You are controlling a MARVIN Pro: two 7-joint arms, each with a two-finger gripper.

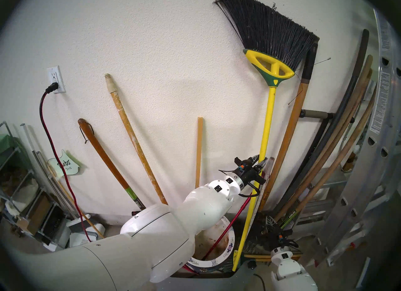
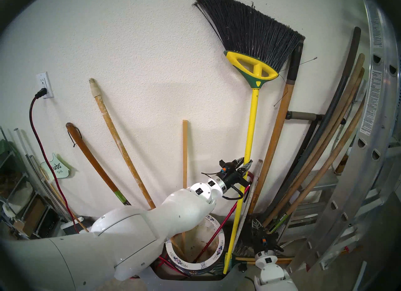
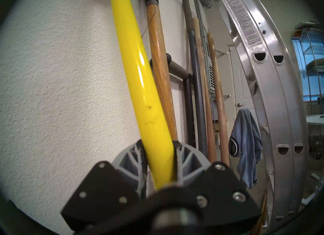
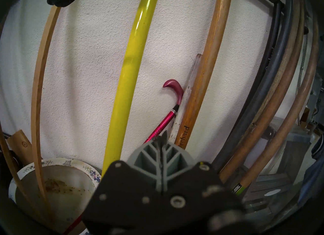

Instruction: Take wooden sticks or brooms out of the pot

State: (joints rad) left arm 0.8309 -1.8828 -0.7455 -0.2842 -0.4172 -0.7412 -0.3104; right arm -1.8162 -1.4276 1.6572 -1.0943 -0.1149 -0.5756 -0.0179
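White textured wall (image 1: 162,45) fills the background. Against it, right of centre, stands the tall broom with yellow handle, yellow-and-green plastic head and black bristles (image 1: 267,119), its foot outside the round ceramic pot with flower-painted white rim (image 1: 230,246) at bottom centre. Mid-handle, the left hand (image 1: 260,161) is clamped on the broom. The long pale round pole (image 1: 132,136) and the thin pale slat (image 1: 199,151) lean in the pot. At lower right, the right hand (image 1: 269,220) is pressed together, holding nothing.

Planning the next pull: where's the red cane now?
Head view, right of centre: the red cane slants from the pot, crook against the wall by the yellow broom handle.
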